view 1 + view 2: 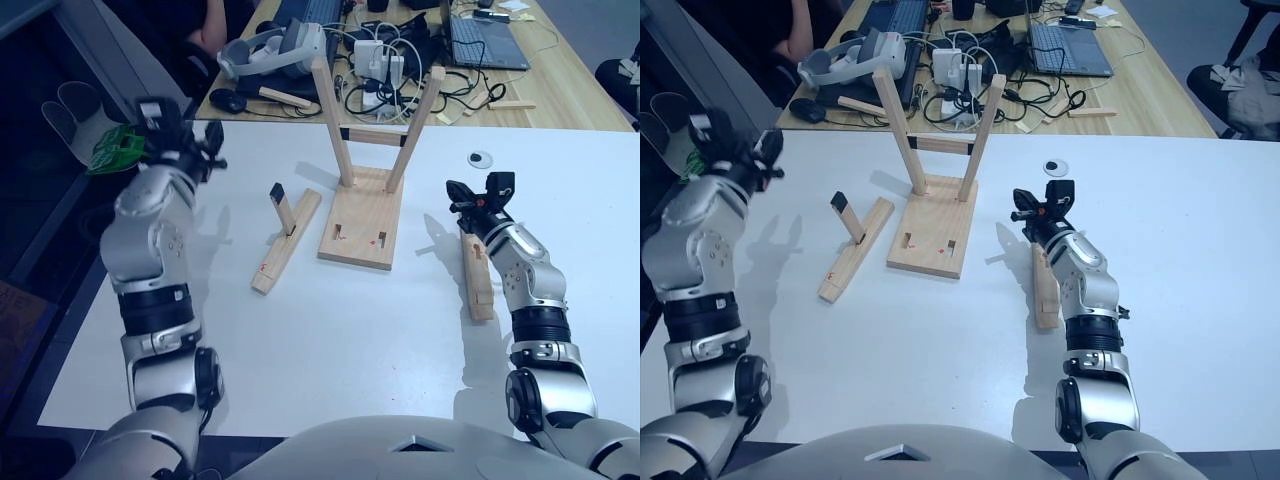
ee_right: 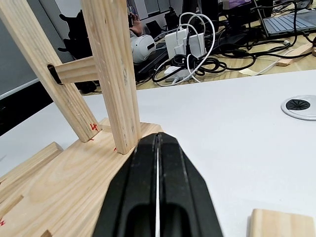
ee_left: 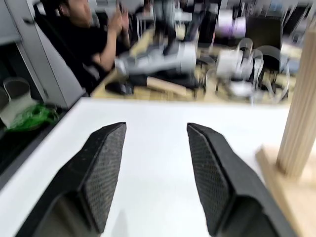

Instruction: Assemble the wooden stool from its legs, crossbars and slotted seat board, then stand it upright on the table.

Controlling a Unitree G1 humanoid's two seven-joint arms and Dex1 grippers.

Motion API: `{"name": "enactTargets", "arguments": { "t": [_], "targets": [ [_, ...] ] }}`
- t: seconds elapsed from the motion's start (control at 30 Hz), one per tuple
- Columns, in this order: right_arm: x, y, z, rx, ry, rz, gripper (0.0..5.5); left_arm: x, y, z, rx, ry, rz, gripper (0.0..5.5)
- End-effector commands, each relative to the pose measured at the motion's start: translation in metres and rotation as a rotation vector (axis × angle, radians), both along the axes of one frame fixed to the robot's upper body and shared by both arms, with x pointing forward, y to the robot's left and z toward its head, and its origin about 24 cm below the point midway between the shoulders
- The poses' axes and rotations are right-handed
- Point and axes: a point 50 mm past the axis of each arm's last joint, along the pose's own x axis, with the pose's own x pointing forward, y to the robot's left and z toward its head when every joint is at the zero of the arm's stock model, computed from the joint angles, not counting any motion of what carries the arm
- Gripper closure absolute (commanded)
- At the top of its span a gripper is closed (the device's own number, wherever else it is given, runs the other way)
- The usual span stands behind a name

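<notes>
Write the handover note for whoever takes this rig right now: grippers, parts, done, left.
Left gripper: open, empty, raised by the table's far left corner.
Right gripper: shut, empty, just right of the seat board.
Seat board lies flat on the white table; two legs stand in its far slots, joined by a crossbar.
Third leg lies left of the board with a second crossbar stuck in it.
Fourth leg lies right of the board.
Left: fit both loose legs into the empty near slots, then stand the stool upright.
</notes>
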Motion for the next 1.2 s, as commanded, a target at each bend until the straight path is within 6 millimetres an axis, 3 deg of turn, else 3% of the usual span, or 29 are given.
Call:
{"name": "enactTargets", "arguments": {
  "t": [0.03, 0.23, 0.37, 0.47, 0.6, 0.73, 0.9, 1.07, 1.2],
  "targets": [
    [-0.003, -0.003, -0.001, -0.004, 0.011, -0.008, 5.5, -0.016, -0.027, -0.017, 0.003, 0.095, -0.129, 3.23],
    [-0.002, 0.001, -0.001, 0.0, 0.011, 0.001, 5.5, -0.031, -0.078, -0.022, -0.022, 0.133, -0.349, 3.23],
    [0.0, 0.006, 0.002, 0.016, 0.0, 0.006, 5.5, -0.035, -0.102, -0.033, -0.026, 0.19, -0.422, 3.23],
    [0.002, 0.01, 0.004, 0.026, -0.011, 0.007, 5.5, -0.037, -0.11, -0.038, -0.009, 0.221, -0.432, 3.23],
    [0.003, 0.011, 0.004, 0.037, -0.014, -0.002, 5.5, -0.027, -0.101, -0.025, 0.033, 0.169, -0.373, 3.23],
    [0.002, 0.009, 0.004, 0.04, -0.014, -0.011, 5.5, -0.025, -0.078, -0.013, 0.13, 0.167, -0.365, 3.04],
    [0.0, 0.006, 0.003, 0.044, -0.012, -0.02, 5.5, -0.047, -0.052, -0.03, 0.167, 0.332, -0.408, 2.2],
    [0.0, 0.006, 0.004, 0.047, -0.012, -0.024, 5.5, -0.053, -0.044, -0.043, 0.134, 0.445, -0.453, 1.23],
    [0.001, 0.007, 0.005, 0.05, -0.015, -0.026, 5.5, -0.054, -0.044, -0.05, 0.131, 0.507, -0.498, 1.23]
  ]
}}
